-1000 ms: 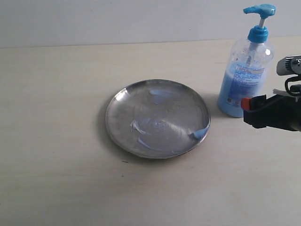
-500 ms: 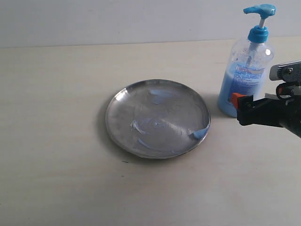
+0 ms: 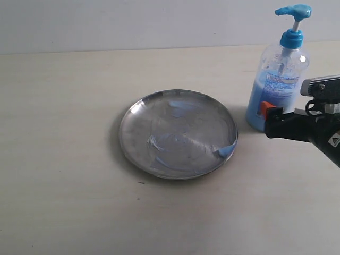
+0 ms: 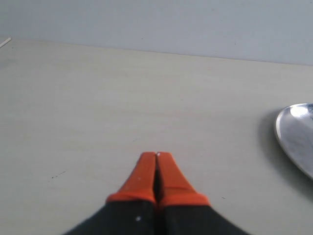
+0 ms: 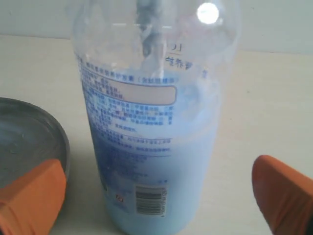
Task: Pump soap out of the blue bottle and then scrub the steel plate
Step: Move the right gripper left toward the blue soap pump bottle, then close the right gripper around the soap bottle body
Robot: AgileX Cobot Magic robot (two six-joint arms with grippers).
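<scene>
Standing blue bottle (image 3: 276, 79) part-full | steel plate (image 3: 124, 127): soap (image 3: 226, 150) smears | right end effector (image 5: 159, 196) apart | left end effector (image 4: 156, 169) together

Glossy metal steel plate (image 3: 178, 133), clear-plastic blue bottle (image 3: 276, 85)

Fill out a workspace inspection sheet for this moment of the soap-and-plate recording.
Surface: pale table, two dark specks in front of the plate.
Job's things: steel plate smeared with soap, a blob at its rim; blue bottle upright beside it, apart.
Clutter: nothing seen.
Grippers: right gripper open, fingers either side of the bottle's lower body, gaps visible; left gripper shut, over the table beside the plate.
Cables: a black loop at the right gripper's wrist.
Surroundings: plain wall behind.
</scene>
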